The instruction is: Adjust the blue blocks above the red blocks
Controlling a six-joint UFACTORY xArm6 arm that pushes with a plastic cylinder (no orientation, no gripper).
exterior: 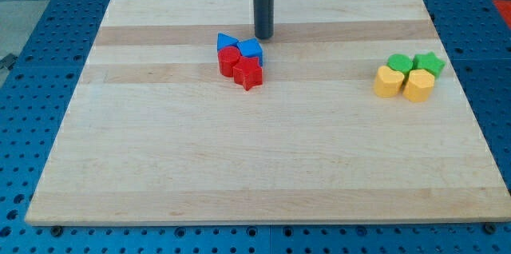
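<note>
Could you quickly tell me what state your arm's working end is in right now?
My tip: a bare rod, no pincer, holding nothing; just behind the blue blocks.

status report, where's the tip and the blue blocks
My tip just behind blue blocks, apart. Blues touching red blocks, on their top side. Path clear; green-yellow cluster far right.

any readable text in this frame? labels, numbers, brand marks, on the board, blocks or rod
None. No text shows on the wooden board, the blue blocks, the red blocks, the green blocks, the yellow blocks or the rod; my tip stands just behind the blue blocks.
</note>
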